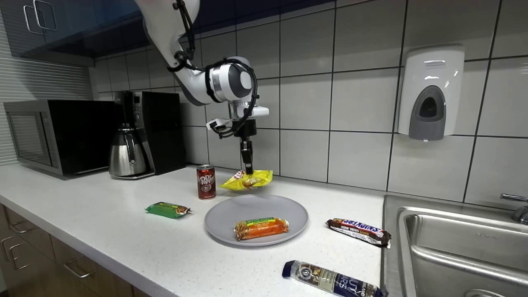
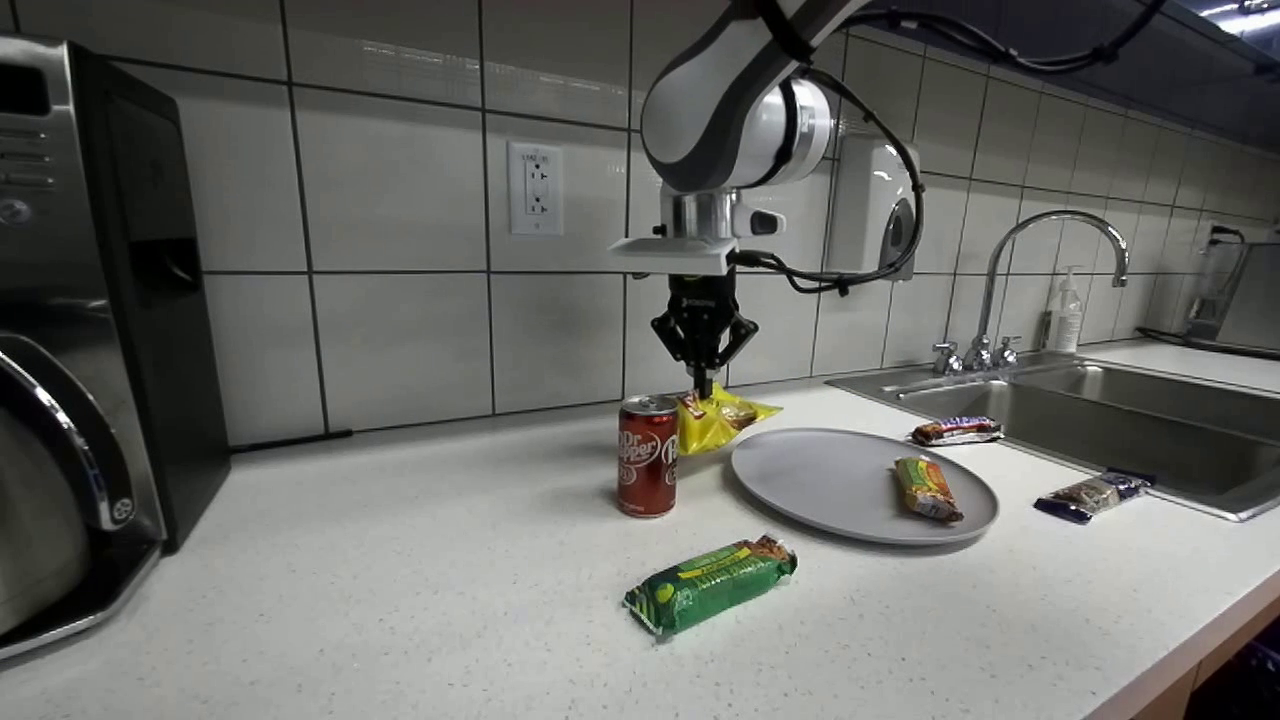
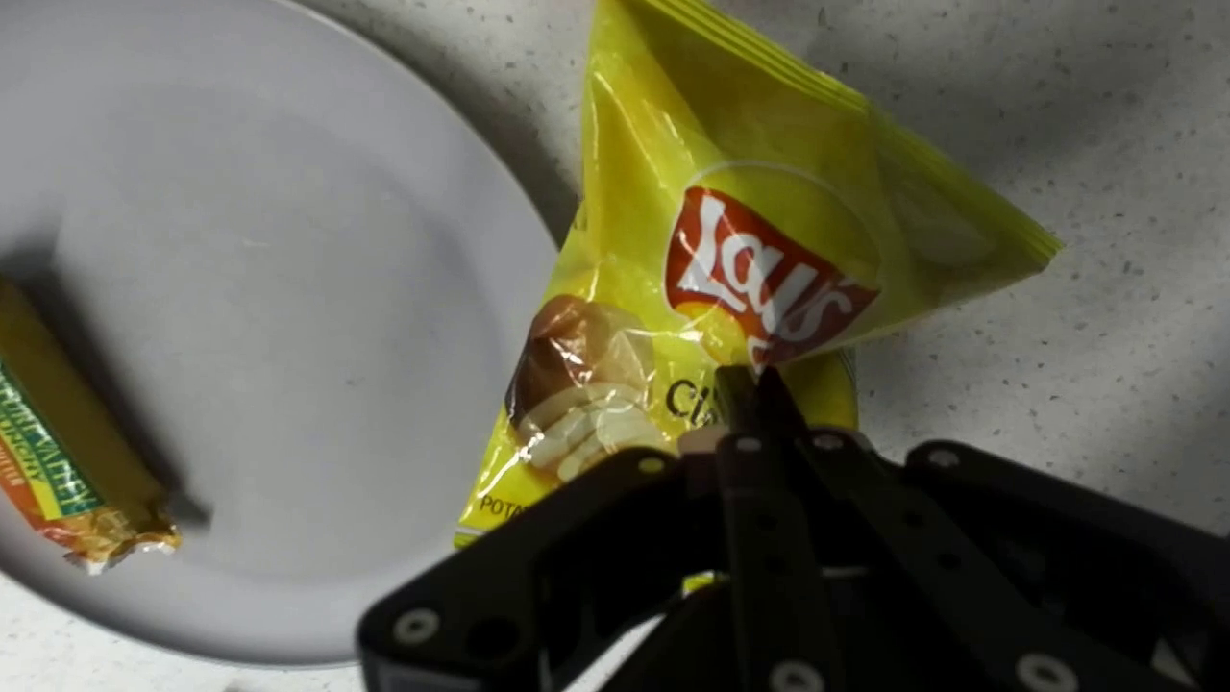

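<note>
Jaws pinch yellow bag (image 2: 712, 428) beside red can (image 2: 647, 462); wrapped bar (image 2: 926, 488) on gray plate (image 2: 820, 482).

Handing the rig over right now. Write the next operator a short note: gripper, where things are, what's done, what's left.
Gripper: pointing down, shut on the bag.
Things: the bag is near the plate and the upright can; I can't tell whether it is clear of the counter. The orange bar lies on the plate. The green bar lies on the counter; the Snickers and nut bar lie near the sink.
Done: the bag is gripped; the orange bar is on the plate.
Left: the bag is not yet released.
</note>
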Tool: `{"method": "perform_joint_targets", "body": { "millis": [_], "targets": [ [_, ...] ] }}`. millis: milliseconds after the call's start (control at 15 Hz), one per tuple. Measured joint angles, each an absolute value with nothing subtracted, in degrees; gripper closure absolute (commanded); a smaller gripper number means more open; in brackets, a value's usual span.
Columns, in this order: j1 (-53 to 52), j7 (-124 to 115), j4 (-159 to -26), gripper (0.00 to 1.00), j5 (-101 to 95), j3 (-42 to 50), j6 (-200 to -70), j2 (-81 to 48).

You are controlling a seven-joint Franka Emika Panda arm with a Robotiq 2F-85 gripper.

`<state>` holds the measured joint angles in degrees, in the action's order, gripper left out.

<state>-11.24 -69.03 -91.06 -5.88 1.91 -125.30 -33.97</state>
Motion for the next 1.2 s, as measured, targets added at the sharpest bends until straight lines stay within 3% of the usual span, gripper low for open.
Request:
{"method": "perform_joint_targets", "body": {
  "millis": [67, 133, 733, 867, 1200],
  "targets": [
    [-11.24, -68.73, -90.56, 0.74, -5.87, 1.91, -125.13, -34.42],
    [-11.24, -68.47, -90.09, 0.73, -5.87, 1.91, -124.97, -34.85],
    [-11.24, -67.4, -87.69, 0.06, -5.84, 1.96, -124.03, -36.2],
    [-11.23, -67.39, -87.53, 0.0, -5.83, 2.07, -124.02, -36.05],
    [-11.11, -67.39, -87.88, 0.0, -5.76, 2.4, -123.97, -34.53]
  ]
}}
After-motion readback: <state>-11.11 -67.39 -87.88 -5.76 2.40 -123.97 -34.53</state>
